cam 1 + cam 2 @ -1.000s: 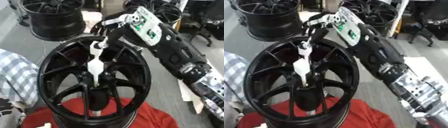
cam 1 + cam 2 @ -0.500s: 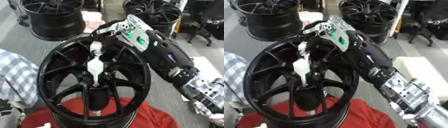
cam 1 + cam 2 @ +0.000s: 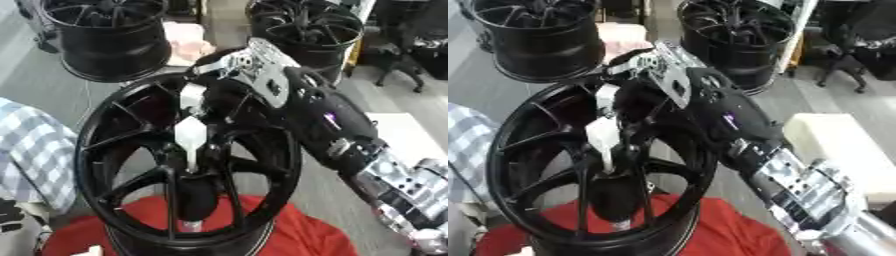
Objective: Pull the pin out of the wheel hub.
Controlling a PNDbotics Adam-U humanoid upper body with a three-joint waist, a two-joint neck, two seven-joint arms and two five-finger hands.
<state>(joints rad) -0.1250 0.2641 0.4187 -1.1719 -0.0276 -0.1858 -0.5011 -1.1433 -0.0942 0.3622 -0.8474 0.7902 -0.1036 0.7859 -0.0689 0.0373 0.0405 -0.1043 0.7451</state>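
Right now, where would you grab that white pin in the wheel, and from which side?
Take the white pin by its wide upper end, which stands clear above the hub. Its lower end sinks between the spokes of the black wheel, so coming from above and the right looks best, where the right hand already is.

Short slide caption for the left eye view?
Robot's right hand reaches the top of a white pin in a black wheel hub.
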